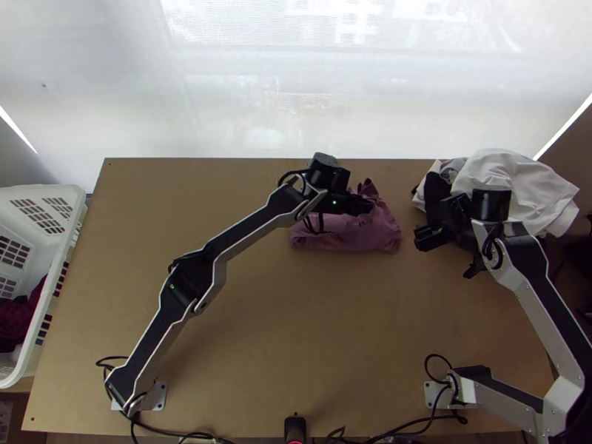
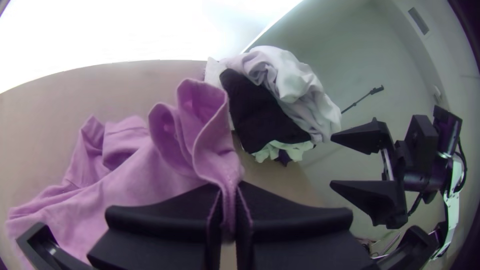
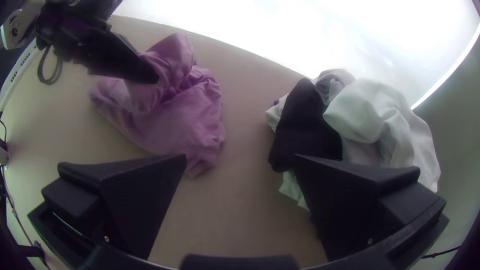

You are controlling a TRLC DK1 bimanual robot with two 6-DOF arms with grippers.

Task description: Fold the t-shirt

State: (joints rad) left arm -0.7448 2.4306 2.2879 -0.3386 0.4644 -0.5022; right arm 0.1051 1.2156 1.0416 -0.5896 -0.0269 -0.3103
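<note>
"Mauve t-shirt (image 1: pixel 348 235), bunched: where from your left claw (image 2: pixel 229 192)?"

"Strip (image 2: pixel 224 172) pinched in it, bulk (image 2: pixel 120 182) below; this claw is nearer. Your right claw (image 3: pixel 241 158), spread, has the shirt leftward, apart. Lowering likely stacks cloth on itself."

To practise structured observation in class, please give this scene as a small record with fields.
Task item: pink-purple t-shirt, bunched near the table's far edge
Left end effector: closed on a raised part of it
Right end effector: open, holding nothing
Nearby: heap of white and dark clothes
Left side: white basket holding dark red cloth
</note>
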